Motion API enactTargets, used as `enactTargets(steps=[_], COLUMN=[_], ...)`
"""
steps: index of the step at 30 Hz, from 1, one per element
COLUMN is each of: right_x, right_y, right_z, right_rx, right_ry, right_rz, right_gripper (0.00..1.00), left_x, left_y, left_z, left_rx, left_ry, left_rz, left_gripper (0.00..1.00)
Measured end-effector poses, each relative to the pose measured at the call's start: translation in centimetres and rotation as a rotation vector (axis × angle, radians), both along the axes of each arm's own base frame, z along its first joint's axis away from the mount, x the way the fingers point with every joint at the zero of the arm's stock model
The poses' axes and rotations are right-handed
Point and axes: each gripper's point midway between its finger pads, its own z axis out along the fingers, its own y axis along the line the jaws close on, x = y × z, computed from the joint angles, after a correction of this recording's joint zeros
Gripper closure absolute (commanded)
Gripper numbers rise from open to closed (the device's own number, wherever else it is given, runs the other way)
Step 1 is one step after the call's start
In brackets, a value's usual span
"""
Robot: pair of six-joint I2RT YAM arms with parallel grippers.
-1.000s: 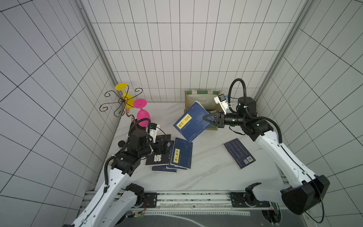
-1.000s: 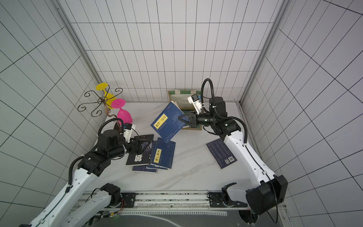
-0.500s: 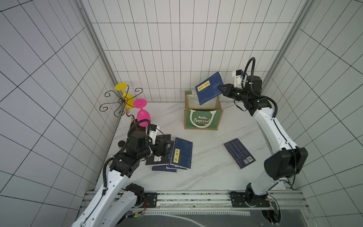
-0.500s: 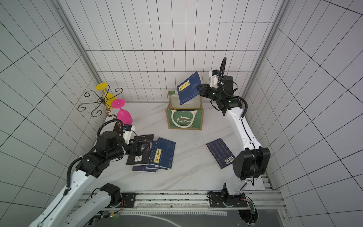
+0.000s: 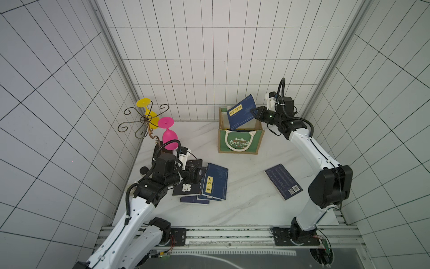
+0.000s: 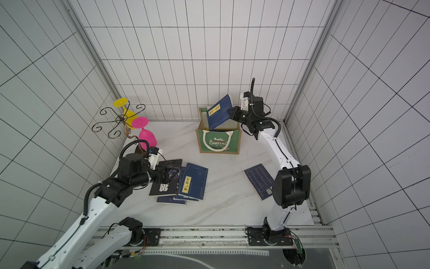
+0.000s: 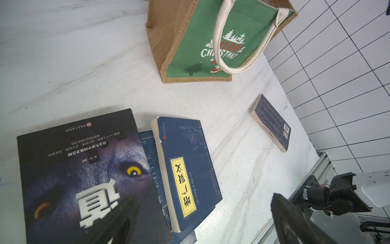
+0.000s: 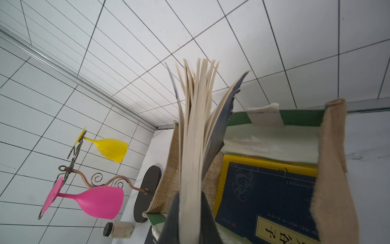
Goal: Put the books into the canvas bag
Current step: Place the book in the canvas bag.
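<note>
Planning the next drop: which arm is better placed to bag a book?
Right: the right hand grips a navy book tilted over the canvas bag's opening; the left hand hangs open above the pile.

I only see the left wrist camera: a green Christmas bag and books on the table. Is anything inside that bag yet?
Observer: Yes, the right wrist view shows a navy book with a yellow border lying inside the bag.
Operator: What is the other arm doing?
Observer: The right gripper is shut on a second navy book, tilted over the bag's opening.
Operator: Anything else on the table?
Observer: A wire stand with a pink glass and a yellow glass hanging from it.
</note>
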Motion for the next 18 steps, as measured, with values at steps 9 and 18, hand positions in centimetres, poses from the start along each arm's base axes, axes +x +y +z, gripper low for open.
enactTargets(steps=[9, 18], right_x=[-2.2, -0.2], right_y=[0.5, 1.1], right_z=[-3.4, -6.2], right_rx=[-0.028, -0.013], right_ry=[0.044, 0.105], right_rz=[-0.026, -0.045], right_gripper=[1.0, 1.0], left_x=[0.1, 0.2], left_y=[-0.1, -0.2], left_z=[0.1, 0.3], left_rx=[-0.003, -0.011], left_ry=[-0.005, -0.018], left_rz=[-0.002, -0.006], left_gripper=[0.03, 0.03])
